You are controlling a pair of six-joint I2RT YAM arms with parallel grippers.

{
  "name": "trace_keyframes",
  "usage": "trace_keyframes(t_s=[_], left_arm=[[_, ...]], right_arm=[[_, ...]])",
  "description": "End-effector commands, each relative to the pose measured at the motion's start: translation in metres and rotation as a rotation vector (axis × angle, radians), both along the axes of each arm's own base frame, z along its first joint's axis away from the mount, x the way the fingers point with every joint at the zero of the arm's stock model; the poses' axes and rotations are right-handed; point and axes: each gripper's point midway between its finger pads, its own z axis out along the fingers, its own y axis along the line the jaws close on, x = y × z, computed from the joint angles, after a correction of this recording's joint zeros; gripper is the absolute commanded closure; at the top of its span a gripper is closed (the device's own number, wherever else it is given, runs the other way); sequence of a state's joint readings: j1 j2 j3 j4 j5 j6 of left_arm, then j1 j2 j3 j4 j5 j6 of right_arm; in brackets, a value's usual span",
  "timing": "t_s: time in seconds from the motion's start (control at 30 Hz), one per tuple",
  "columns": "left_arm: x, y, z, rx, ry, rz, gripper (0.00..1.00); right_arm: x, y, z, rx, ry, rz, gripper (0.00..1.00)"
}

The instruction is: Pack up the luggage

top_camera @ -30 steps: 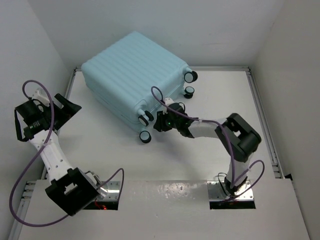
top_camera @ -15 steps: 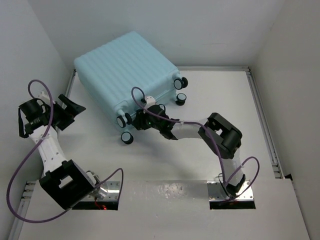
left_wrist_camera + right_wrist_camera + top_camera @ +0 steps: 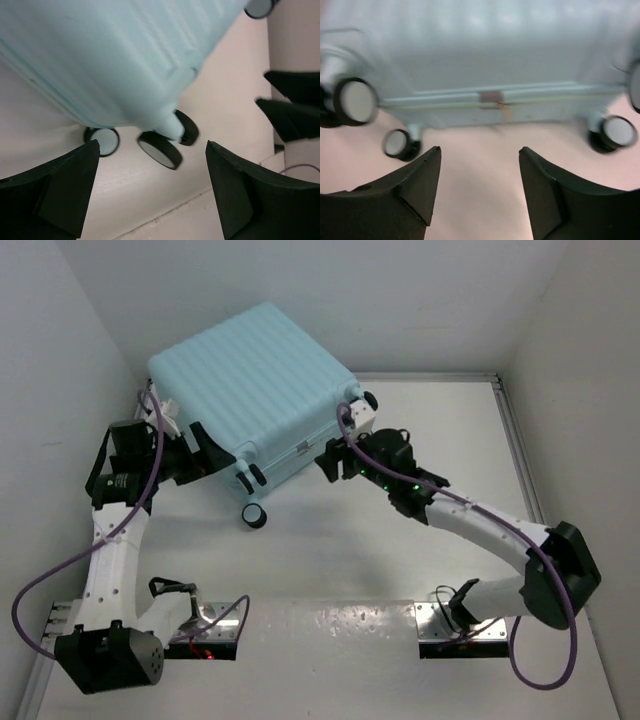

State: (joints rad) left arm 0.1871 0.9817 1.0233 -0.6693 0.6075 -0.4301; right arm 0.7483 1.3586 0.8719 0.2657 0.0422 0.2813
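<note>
Starting at the left: note the left gripper (image 3: 203, 452) hovering just beside the near-left corner of the large pale blue ribbed hard-shell luggage (image 3: 255, 370), fingers spread wide and clamped on nothing. Through the left wrist camera, see two small black plastic wheels (image 3: 160, 150) framed between those spread fingers, under the overhanging shell, untouched.

Find the luggage itself shut, lying on its broad side at the far-left corner of the white table (image 3: 400, 540), close to the left wall (image 3: 60, 360), with its wheeled end toward the arms. Judging by the shut shell: nothing packed yet, opening needed first.

Moving right: note the right gripper (image 3: 330, 458) facing the wheeled end, near it but apart, fingers likewise parted and empty. Through the right wrist camera, pick out the thin zip seam (image 3: 495, 97) running across the shell, blurred, straight ahead of the gap.

To do this well: steady the shell body at the left corner, never by a wheel, to prevent rolling or swivelling. Aim the right fingers at the seam, not at the wheels on either side. Look for the zip pull first; cannot tell its place from here. Raise the upper half slowly, keeping the lower half braced.
</note>
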Motion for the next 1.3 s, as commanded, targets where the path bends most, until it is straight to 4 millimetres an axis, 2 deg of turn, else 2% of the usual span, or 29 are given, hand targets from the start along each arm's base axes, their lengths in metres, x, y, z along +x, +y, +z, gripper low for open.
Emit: trace_keyframes(t_s=[0.0, 0.03, 0.07, 0.1, 0.13, 0.2, 0.23, 0.27, 0.3, 0.33, 0.4, 0.43, 0.47, 0.53, 0.63, 0.73, 0.77, 0.83, 0.9, 0.93, 1.0, 1.03, 1.17, 1.27], left_arm=[[-0.008, -0.017, 0.016, -0.049, 0.009, 0.032, 0.11], [-0.014, -0.02, 0.007, -0.059, 0.056, 0.027, 0.11], [-0.018, -0.021, 0.003, -0.061, 0.082, 0.028, 0.11], [-0.018, -0.018, -0.006, -0.049, 0.118, 0.036, 0.12], [-0.019, -0.017, -0.017, -0.048, 0.175, 0.045, 0.12], [-0.016, -0.021, -0.016, -0.028, 0.192, 0.024, 0.12], [-0.009, -0.023, -0.004, -0.018, 0.162, 0.009, 0.12], [-0.004, -0.022, -0.008, -0.02, 0.203, 0.009, 0.12], [0.004, -0.023, 0.007, -0.003, 0.163, -0.001, 0.12], [0.008, -0.021, 0.008, 0.006, 0.176, 0.011, 0.12], [0.008, -0.029, 0.008, 0.015, 0.191, -0.017, 0.11], [0.004, -0.041, 0.007, 0.026, 0.191, -0.056, 0.09], [0.002, -0.046, 0.009, 0.021, 0.202, -0.054, 0.07], [-0.012, -0.06, 0.009, -0.007, 0.223, -0.076, 0.04], [-0.025, -0.069, -0.011, -0.076, 0.316, -0.056, 0.01], [-0.028, -0.065, -0.022, -0.084, 0.356, -0.005, 0.01], [-0.032, -0.063, -0.032, -0.075, 0.389, 0.004, 0.01], [-0.034, -0.062, -0.049, -0.088, 0.458, 0.045, 0.01], [-0.024, -0.06, -0.056, -0.096, 0.49, 0.097, 0.01], [-0.015, -0.062, -0.043, -0.111, 0.457, 0.102, 0.01], [0.0, -0.06, -0.033, -0.107, 0.428, 0.129, 0.04], [0.009, -0.061, -0.017, -0.12, 0.392, 0.131, 0.05], [0.025, -0.066, -0.003, -0.141, 0.384, 0.137, 0.05], [0.033, -0.071, 0.0, -0.147, 0.392, 0.133, 0.04]], right_arm=[[0.004, -0.055, -0.042, -0.159, 0.16, -0.041, 0.37], [0.007, -0.072, -0.049, -0.172, 0.224, -0.065, 0.32], [0.002, -0.075, -0.058, -0.164, 0.285, -0.05, 0.28], [0.003, -0.077, -0.059, -0.149, 0.305, -0.046, 0.26], [0.009, -0.091, -0.062, -0.14, 0.325, -0.079, 0.25], [0.01, -0.091, -0.064, -0.128, 0.339, -0.062, 0.22], [0.012, -0.096, -0.066, -0.123, 0.347, -0.074, 0.21], [0.013, -0.098, -0.07, -0.12, 0.35, -0.074, 0.18], [0.016, -0.103, -0.072, -0.094, 0.375, -0.103, 0.18], [0.018, -0.104, -0.072, -0.085, 0.382, -0.106, 0.18], [0.014, -0.102, -0.075, -0.073, 0.405, -0.081, 0.17], [0.014, -0.102, -0.081, -0.077, 0.42, -0.079, 0.17], [0.016, -0.1, -0.077, -0.072, 0.415, -0.076, 0.17], [0.015, -0.099, -0.08, -0.085, 0.428, -0.057, 0.18], [0.022, -0.104, -0.076, -0.083, 0.428, -0.114, 0.18], [0.02, -0.108, -0.073, -0.091, 0.455, -0.15, 0.18], [0.017, -0.109, -0.075, -0.093, 0.477, -0.157, 0.18], [0.016, -0.112, -0.073, -0.095, 0.463, -0.169, 0.18], [0.013, -0.113, -0.079, -0.103, 0.467, -0.175, 0.18], [0.012, -0.112, -0.081, -0.107, 0.473, -0.171, 0.19], [0.011, -0.111, -0.084, -0.107, 0.476, -0.17, 0.19], [0.008, -0.11, -0.088, -0.108, 0.486, -0.167, 0.19], [0.008, -0.107, -0.093, -0.104, 0.495, -0.16, 0.19], [0.009, -0.104, -0.093, -0.108, 0.5, -0.147, 0.19]])
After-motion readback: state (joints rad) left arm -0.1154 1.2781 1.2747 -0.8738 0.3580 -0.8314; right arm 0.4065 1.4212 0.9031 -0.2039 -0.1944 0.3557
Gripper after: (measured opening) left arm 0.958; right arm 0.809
